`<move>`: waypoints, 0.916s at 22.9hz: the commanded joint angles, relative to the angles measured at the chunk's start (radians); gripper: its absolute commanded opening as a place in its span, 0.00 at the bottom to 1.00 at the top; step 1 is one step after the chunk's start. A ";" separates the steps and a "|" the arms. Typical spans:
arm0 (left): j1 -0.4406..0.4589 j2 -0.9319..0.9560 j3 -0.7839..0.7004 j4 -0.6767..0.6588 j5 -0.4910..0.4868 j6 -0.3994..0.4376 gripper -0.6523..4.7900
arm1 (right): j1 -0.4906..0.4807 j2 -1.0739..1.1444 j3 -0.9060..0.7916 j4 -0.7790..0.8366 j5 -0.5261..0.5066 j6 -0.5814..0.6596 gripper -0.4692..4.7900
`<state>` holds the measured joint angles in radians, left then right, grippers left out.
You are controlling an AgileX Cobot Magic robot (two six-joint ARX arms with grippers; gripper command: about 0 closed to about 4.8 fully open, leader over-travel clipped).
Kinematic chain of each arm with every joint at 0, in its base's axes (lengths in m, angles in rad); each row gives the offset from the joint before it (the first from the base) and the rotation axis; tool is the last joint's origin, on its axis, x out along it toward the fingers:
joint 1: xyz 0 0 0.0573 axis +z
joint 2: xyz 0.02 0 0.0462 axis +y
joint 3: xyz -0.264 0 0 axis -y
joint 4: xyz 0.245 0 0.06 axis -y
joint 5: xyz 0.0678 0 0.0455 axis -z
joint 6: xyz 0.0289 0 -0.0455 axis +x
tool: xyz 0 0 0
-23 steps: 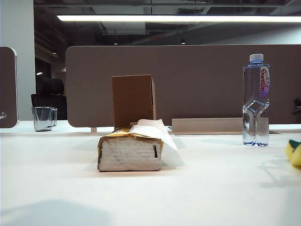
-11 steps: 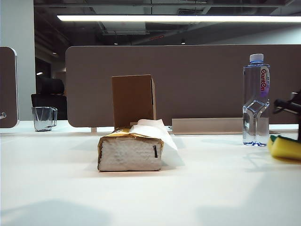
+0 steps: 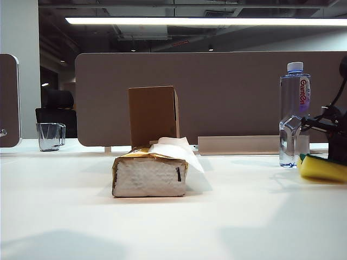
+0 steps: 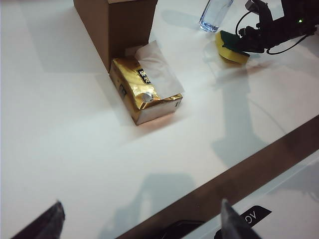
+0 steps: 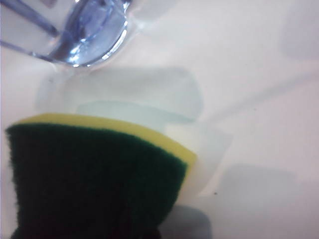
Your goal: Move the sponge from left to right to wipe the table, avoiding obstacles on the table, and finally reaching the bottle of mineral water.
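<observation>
The sponge (image 3: pixel 320 168) (image 4: pixel 230 47) (image 5: pixel 94 174), yellow foam with a dark green top, lies on the white table (image 3: pixel 244 216) at the far right. My right gripper (image 3: pixel 337 142) (image 4: pixel 249 40) (image 5: pixel 144 234) is shut on it, its fingers hidden behind the green layer. The bottle of mineral water (image 3: pixel 294 114) (image 4: pixel 214 12) (image 5: pixel 84 35) stands just beyond the sponge's front edge, a small gap apart. Of the obstacles, the gold tissue pack (image 3: pixel 149 173) (image 4: pixel 147 92) lies mid-table in front of the upright brown box (image 3: pixel 153 116) (image 4: pixel 112 22). My left gripper (image 4: pixel 140 206) hangs open, high over the near table edge, holding nothing.
A clear glass cup (image 3: pixel 51 135) stands at the far left back. A brown partition (image 3: pixel 233 92) runs behind the table. A dark strip (image 4: pixel 259 169) marks the table's near edge in the left wrist view.
My right gripper has carried the sponge in from the right edge of the exterior view, leftward up to the bottle. The left arm has stayed still.
</observation>
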<state>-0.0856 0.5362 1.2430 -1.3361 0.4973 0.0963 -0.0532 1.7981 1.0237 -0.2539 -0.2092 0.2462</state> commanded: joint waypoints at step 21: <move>0.000 0.000 0.003 -0.017 0.023 0.000 0.86 | 0.005 -0.023 0.002 -0.089 -0.036 0.016 0.29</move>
<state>-0.0856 0.5362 1.2430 -1.3552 0.5129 0.0963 -0.0528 1.7683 1.0245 -0.2783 -0.2333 0.2615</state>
